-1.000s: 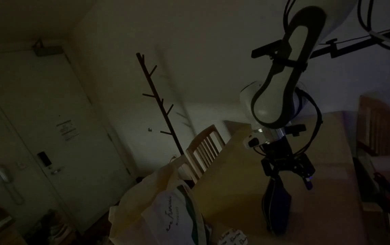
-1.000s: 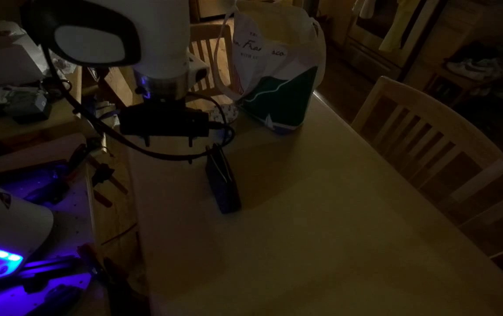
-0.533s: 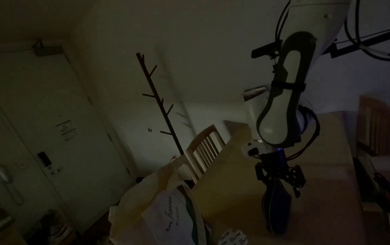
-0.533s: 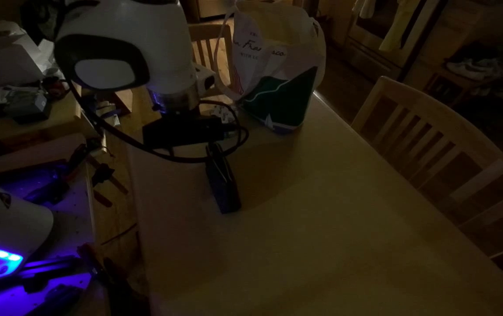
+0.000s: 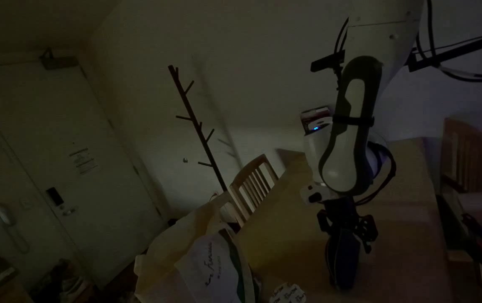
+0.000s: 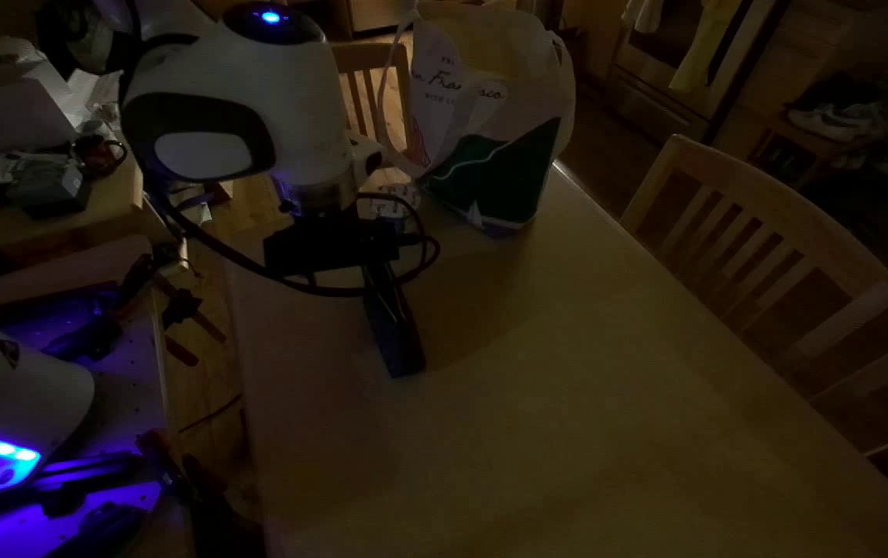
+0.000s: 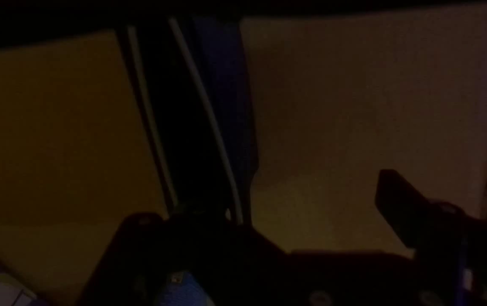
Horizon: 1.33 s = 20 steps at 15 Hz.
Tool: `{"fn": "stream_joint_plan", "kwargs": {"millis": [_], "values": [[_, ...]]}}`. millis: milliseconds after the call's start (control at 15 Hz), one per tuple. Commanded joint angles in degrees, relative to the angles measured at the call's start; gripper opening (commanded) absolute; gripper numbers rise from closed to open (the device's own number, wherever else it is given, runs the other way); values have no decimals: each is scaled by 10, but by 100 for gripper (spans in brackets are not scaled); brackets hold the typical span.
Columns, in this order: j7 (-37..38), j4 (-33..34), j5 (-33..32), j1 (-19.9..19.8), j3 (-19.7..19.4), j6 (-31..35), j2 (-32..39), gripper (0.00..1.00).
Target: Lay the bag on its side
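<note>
The small navy bag (image 5: pixel 344 263) stands upright on the table in both exterior views (image 6: pixel 396 333). In the wrist view its dark top (image 7: pixel 184 114) shows between two pale edge lines, with a navy side (image 7: pixel 226 85) on the right. My gripper (image 5: pixel 349 242) is open, pointing down over the bag's upper part. In the wrist view, one finger of the gripper (image 7: pixel 298 197) covers the near end of the bag's top; the other is apart, to the bag's right over bare table. I cannot tell whether the left finger touches the bag or sits inside it.
A large pale shopping bag (image 6: pixel 490 132) stands at the table's end, also in an exterior view (image 5: pixel 220 269). A white patterned round item (image 5: pixel 288 293) is beside it. Wooden chairs (image 6: pixel 762 248) line one side of the table (image 6: pixel 607 403). The robot's base (image 6: pixel 10 403) is opposite.
My gripper has come down and slightly toward the bag, so the fingers now overlap its upper part. The bag has not visibly moved. The gripper stays open.
</note>
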Motion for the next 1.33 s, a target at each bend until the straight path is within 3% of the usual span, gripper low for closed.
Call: {"fn": "stream_joint_plan", "kwargs": {"millis": [0,200,533,733,1000,1267], "values": [[-34,8,25,-35,32,22,29,60],[-57,7,62,-60,63,44,41,39],[-136,15,242,-95,158,137,95,7],[-148,21,324,-118,217,240,133,3],[-118,19,326,-153,275,352,179,6],[-71,11,303,-175,304,466,227,6]]}}
